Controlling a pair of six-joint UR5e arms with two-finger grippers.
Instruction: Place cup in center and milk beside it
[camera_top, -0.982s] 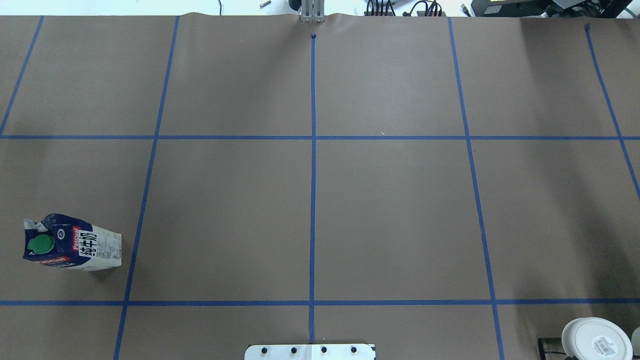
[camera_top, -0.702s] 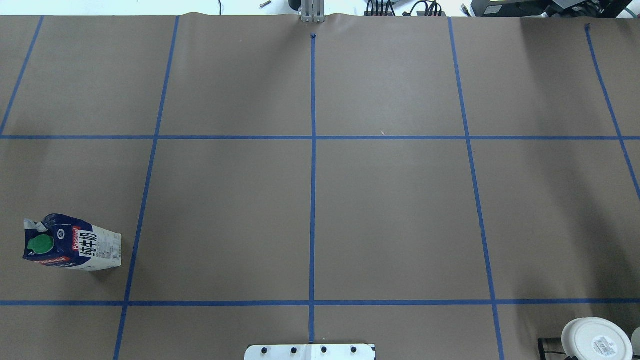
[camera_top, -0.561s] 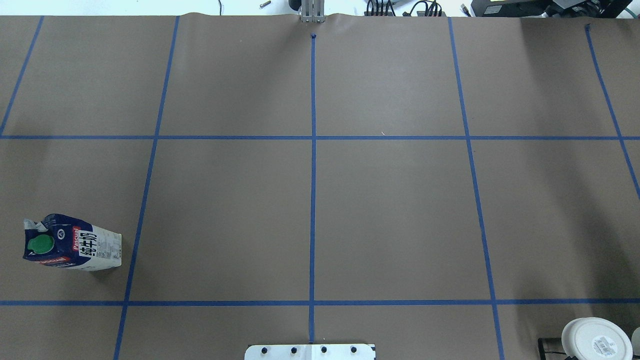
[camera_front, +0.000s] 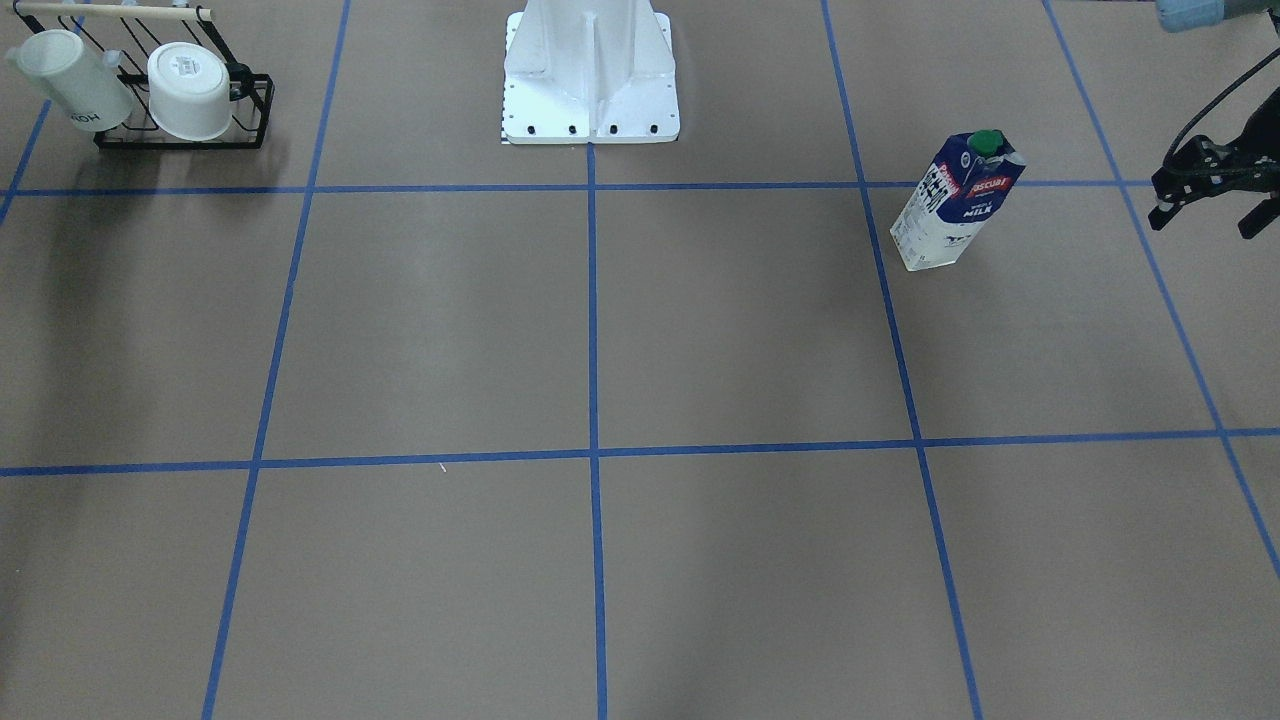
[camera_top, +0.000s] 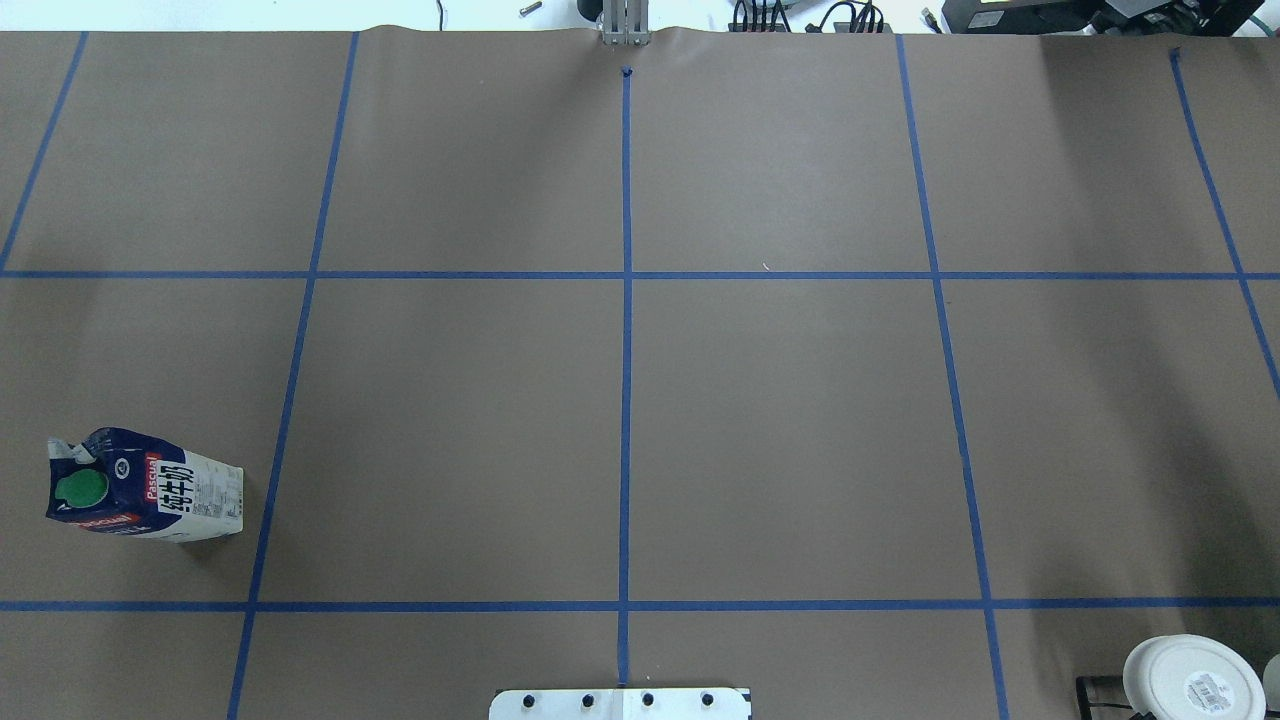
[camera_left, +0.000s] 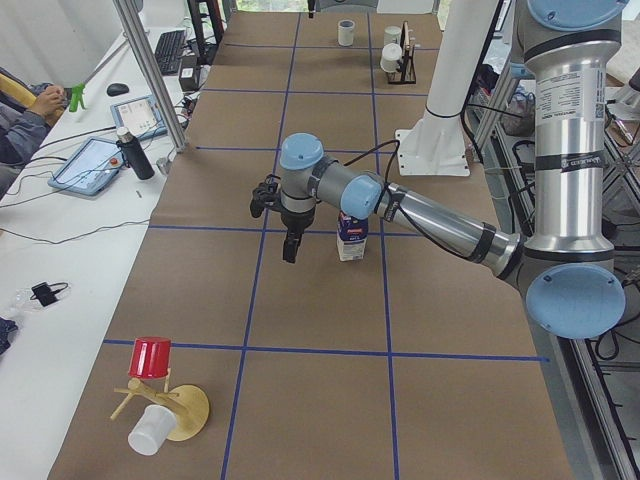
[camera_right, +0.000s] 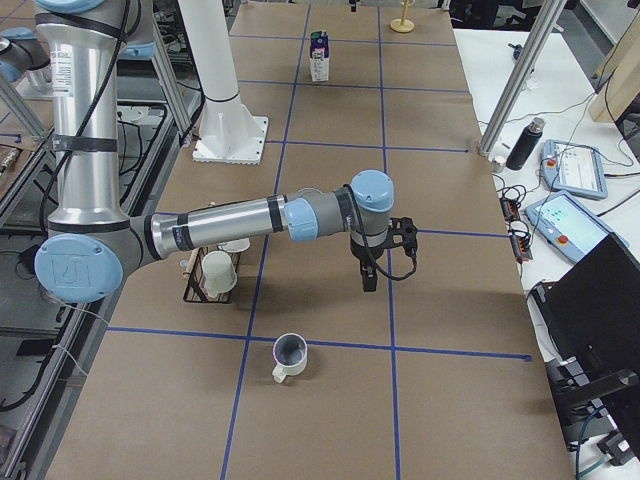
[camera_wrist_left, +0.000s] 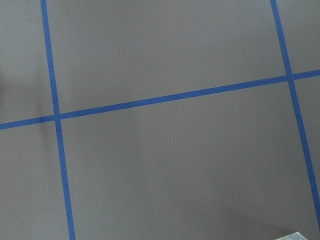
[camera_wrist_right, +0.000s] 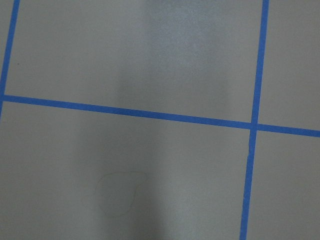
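Note:
The milk (camera_top: 145, 487), a dark-blue and white carton with a green cap, stands upright near the table's left end; it also shows in the front view (camera_front: 955, 205) and the left view (camera_left: 351, 232). The cup (camera_right: 289, 355), white with a dark inside, stands upright near the table's right end, outside the overhead view. My left gripper (camera_front: 1205, 222) hangs open and empty above the table, apart from the milk and further toward the table's left end. My right gripper (camera_right: 367, 278) points down over the table, apart from the cup; it is open.
A black wire rack (camera_front: 180, 140) holds two other white mugs at the right end, near the robot's side. The white robot pedestal (camera_front: 590, 80) stands at the near middle edge. A wooden stand with a red cup (camera_left: 150, 357) sits at the left end.

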